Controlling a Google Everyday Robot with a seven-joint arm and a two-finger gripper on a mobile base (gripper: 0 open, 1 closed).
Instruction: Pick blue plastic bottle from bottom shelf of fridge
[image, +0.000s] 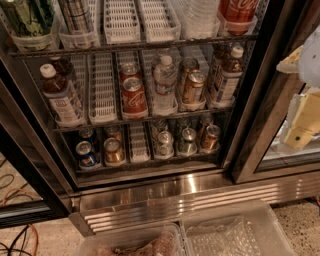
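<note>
The fridge stands open in front of me, with a dark frame and a shiny ribbed steel base. The bottom shelf is the wire rack with white slotted dividers. One plastic bottle stands at its left end: dark liquid, white cap, white label with blue print. A second bottle of the same kind stands at its right end. My gripper is a pale shape at the right edge of the view, outside the fridge and level with this shelf, to the right of the door frame. It holds nothing that I can see.
A clear water bottle, two red cola cans and a brown can stand between the two bottles. Below is a low rack of small cans. Two clear plastic bins sit on the floor in front. Cables lie at the left.
</note>
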